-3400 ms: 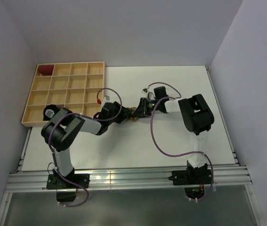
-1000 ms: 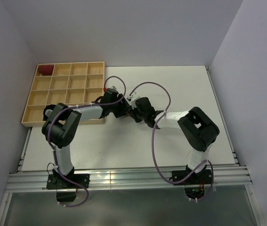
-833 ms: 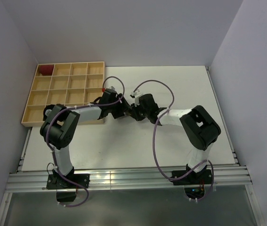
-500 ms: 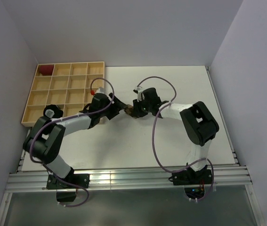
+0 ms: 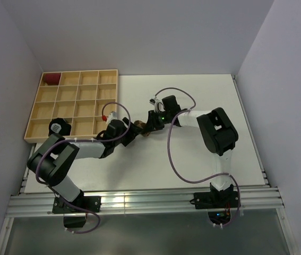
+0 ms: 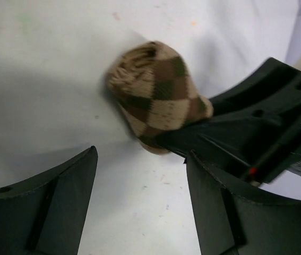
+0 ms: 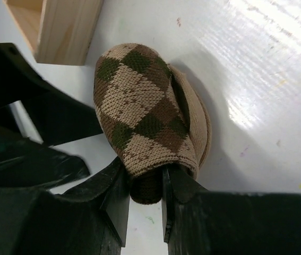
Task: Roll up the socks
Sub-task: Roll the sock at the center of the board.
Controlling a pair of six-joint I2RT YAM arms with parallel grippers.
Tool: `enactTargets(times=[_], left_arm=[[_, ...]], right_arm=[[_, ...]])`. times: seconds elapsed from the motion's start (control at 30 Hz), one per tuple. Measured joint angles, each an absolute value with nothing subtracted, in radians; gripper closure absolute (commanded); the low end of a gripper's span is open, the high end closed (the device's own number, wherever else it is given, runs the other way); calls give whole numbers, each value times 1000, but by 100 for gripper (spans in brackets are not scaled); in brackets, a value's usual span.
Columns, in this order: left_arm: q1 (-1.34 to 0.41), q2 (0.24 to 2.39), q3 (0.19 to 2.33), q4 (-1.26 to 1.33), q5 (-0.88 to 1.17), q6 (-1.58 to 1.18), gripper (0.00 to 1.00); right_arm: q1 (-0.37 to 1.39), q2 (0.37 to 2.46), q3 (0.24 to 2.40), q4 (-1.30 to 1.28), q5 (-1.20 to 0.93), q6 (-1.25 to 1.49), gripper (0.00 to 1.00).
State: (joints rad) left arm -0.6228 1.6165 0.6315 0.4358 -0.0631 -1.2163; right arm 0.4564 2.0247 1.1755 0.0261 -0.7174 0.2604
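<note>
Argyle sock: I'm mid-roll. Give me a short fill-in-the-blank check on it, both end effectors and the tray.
1. The right end effector is pinching one end of the rolled argyle ____.
2. The left end effector faces that sock, empty, with its jaws ____.
3. The wooden tray holds two things, one a dark ____ bundle in its far left corner compartment.

Missing words: sock; open; red.
</note>
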Motion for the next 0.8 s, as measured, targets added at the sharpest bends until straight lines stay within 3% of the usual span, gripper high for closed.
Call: enactTargets(times=[0.33,0.8], left_arm=[[-624,1655,598,534,-136,-1266,19],[-646,1717,636,572,-183,-1315,20]], right_arm=[[431,2082,1177,42,-895,393,100],[413,2118,1122,181,-997,577,100]])
